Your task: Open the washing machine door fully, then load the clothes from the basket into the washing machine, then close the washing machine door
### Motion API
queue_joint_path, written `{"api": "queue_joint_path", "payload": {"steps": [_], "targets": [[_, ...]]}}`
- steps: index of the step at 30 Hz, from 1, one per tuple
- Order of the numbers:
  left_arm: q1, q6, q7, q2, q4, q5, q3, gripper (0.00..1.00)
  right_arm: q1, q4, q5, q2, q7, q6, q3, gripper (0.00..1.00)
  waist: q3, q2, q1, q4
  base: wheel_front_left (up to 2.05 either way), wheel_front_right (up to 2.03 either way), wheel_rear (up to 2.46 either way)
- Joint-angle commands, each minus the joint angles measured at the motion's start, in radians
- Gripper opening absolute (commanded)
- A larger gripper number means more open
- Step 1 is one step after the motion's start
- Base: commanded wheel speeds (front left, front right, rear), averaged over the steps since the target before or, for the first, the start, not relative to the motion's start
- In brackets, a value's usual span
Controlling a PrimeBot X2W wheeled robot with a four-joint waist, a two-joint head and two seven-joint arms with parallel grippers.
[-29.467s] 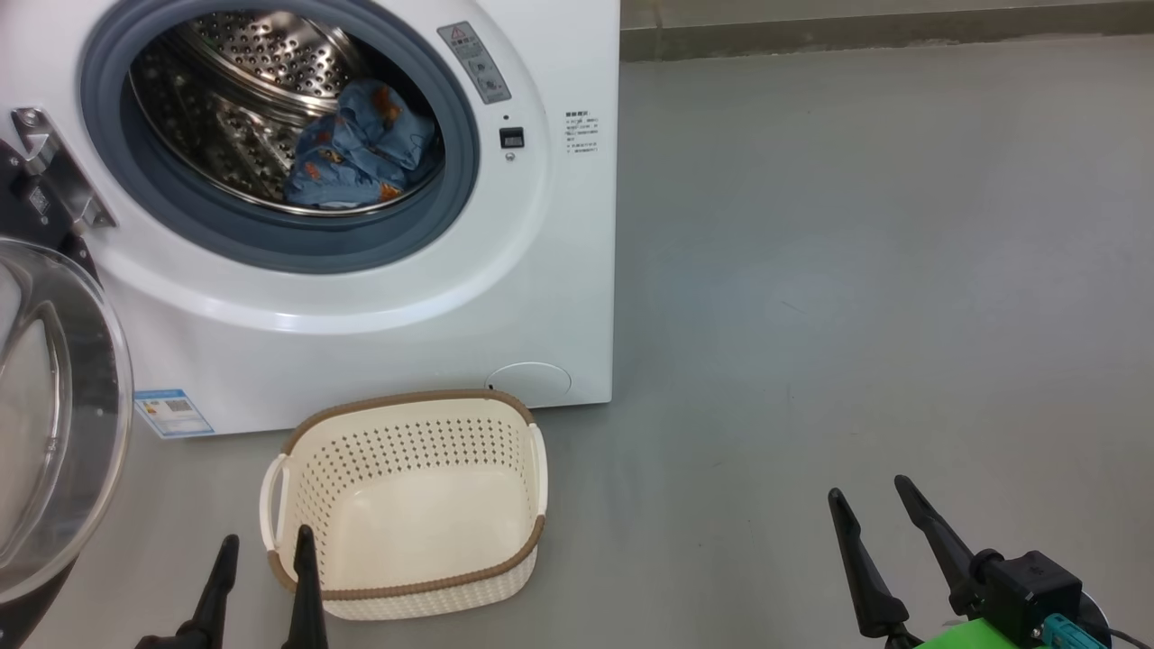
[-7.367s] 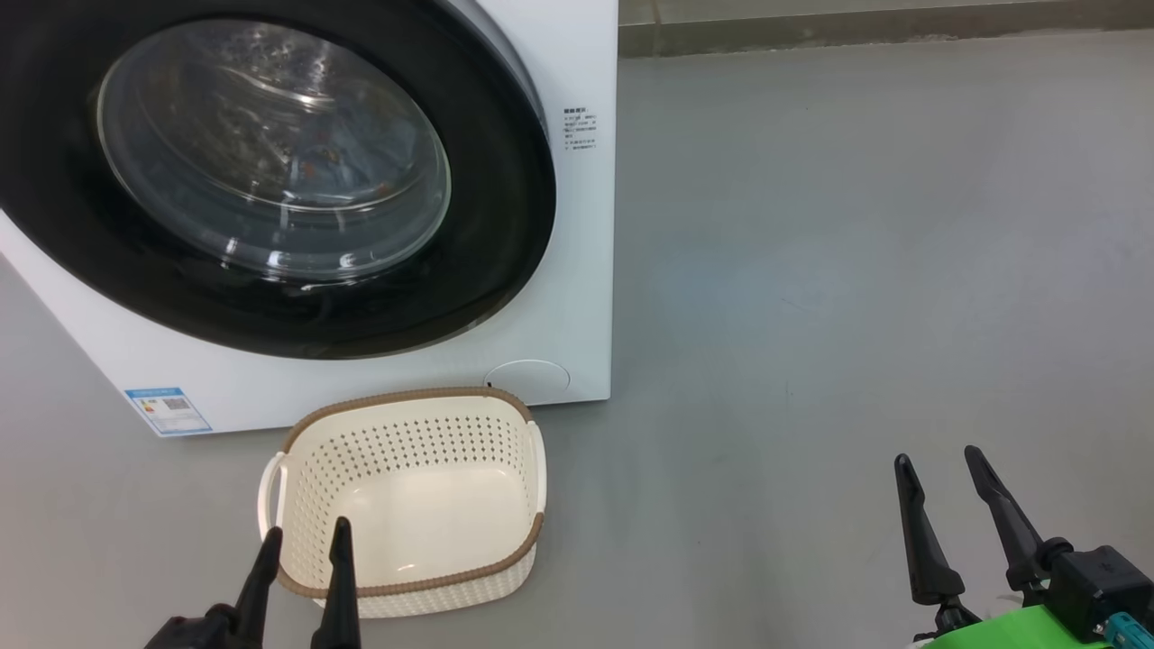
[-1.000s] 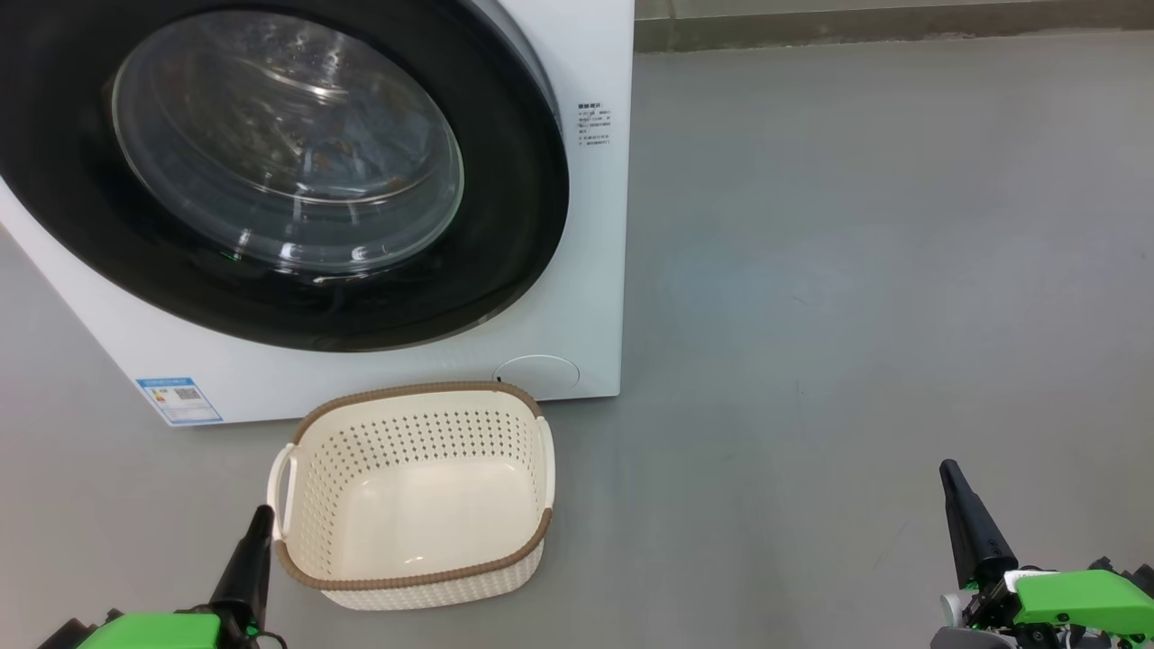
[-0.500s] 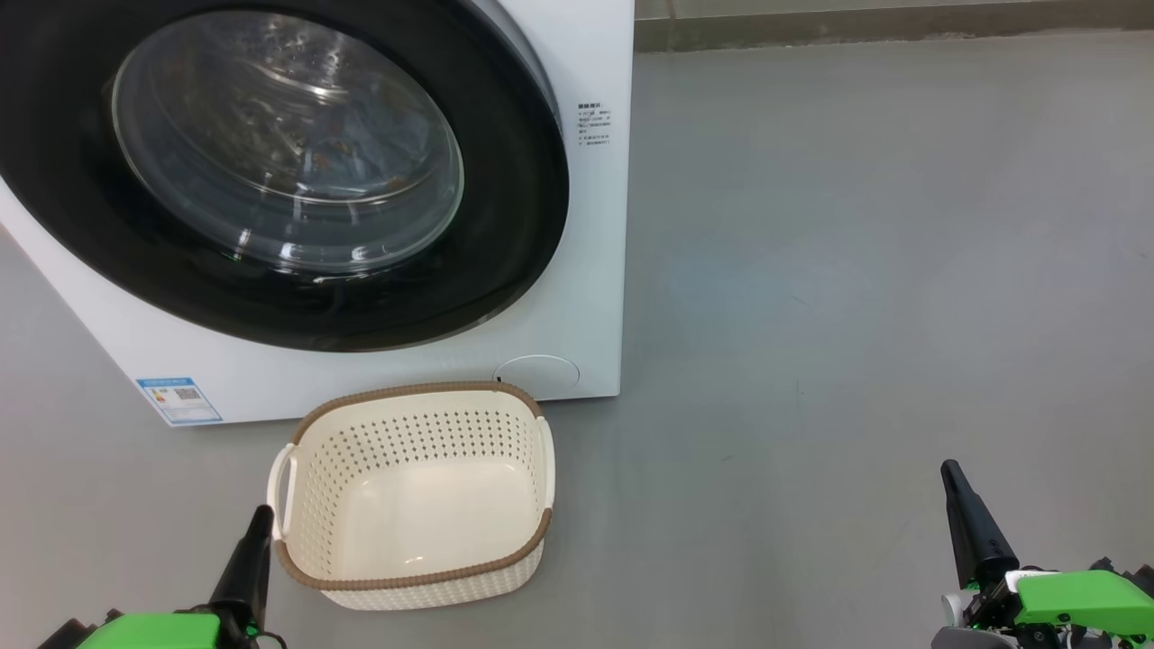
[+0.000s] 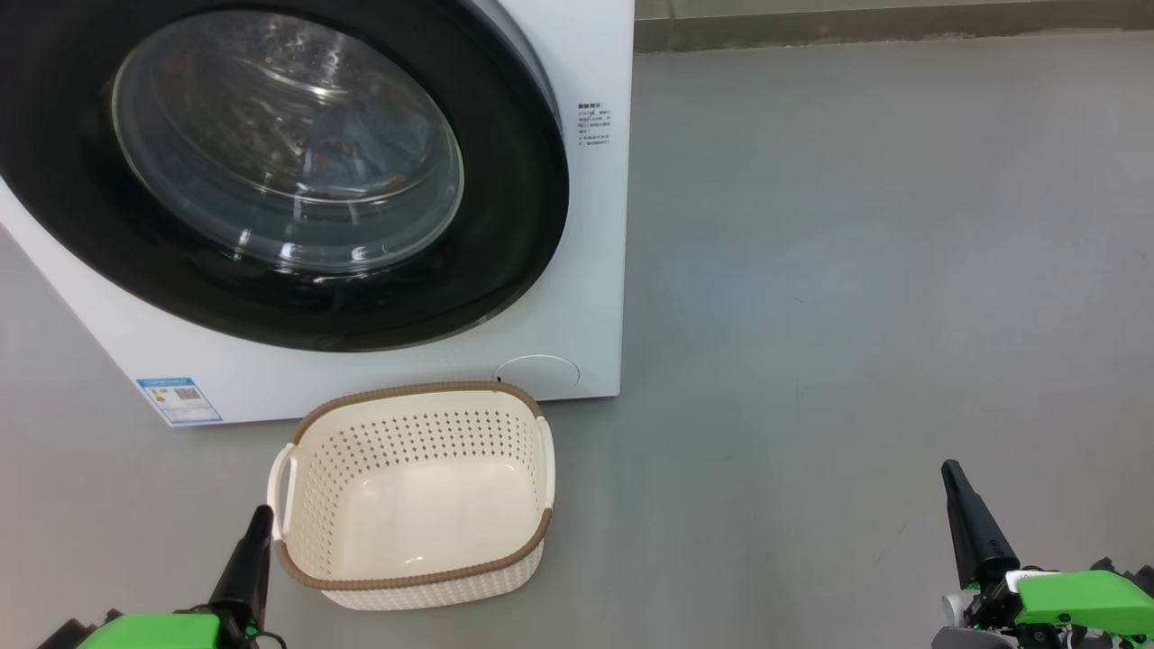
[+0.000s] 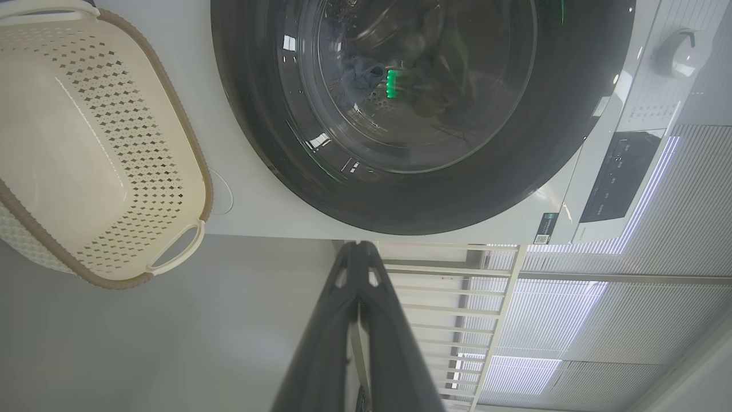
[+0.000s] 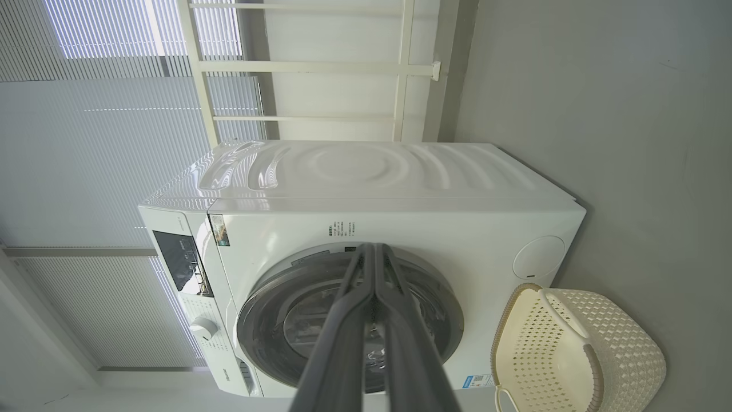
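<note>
The door (image 5: 518, 180) is nearly shut but still slightly ajar and fills the upper left of the head view. Its glossy black ring surrounds the bulging glass. Through that glass the clothes (image 5: 379, 126) show as a dim blue heap with orange-brown specks (blurred by reflections), lying inside the drum.

The basket (image 5: 415, 390) stands on the floor (image 5: 856, 270) just in front of the washer's lower edge, in the lower centre-left of the frame, with its pale bottom bare. A blue label (image 5: 178, 399) sits at the washer's lower left corner, and a round cap (image 5: 537, 372) sits just above the basket's far rim.

The left hand (image 5: 261, 516) rises from the lower left edge, clenched on nothing. Its fingers are pressed into one dark spike just beside the basket's left handle; whether it touches cannot be told. The left wrist view shows the same fingertips (image 6: 358, 247) meeting, pointed at the washer's side below the door.

The right hand (image 5: 948, 470) is at the lower right, also clenched and holding nothing, well apart from the basket over bare floor. In its own wrist view the joined fingers (image 7: 374, 249) overlap the door.
</note>
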Motion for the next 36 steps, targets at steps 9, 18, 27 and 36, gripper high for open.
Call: {"api": "queue_joint_path", "payload": {"steps": [9,18,27,36], "targets": [[-0.040,-0.007,0.007,0.018,-0.020,-0.007,0.035,0.00,-0.040,-0.024,-0.006,-0.002,0.009,0.002,0.017,0.00,0.000,0.0000,0.0000,0.000,0.00,0.00,0.00],[-0.040,-0.007,0.007,0.018,-0.020,-0.007,0.036,0.00,-0.040,-0.024,-0.007,-0.001,0.010,0.002,0.016,0.00,0.000,0.0000,0.0000,0.000,0.00,0.00,0.00],[-0.040,-0.007,0.007,0.018,-0.020,-0.007,0.036,0.00,-0.040,-0.024,-0.008,0.000,0.011,0.002,0.015,0.00,0.000,0.0000,0.0000,0.000,0.00,0.00,0.00],[-0.040,-0.007,0.008,0.017,-0.020,-0.007,0.036,0.00,-0.040,-0.024,-0.009,0.000,0.012,0.002,0.014,0.00,0.000,0.0000,0.0000,0.000,0.00,0.00,0.00]]}}
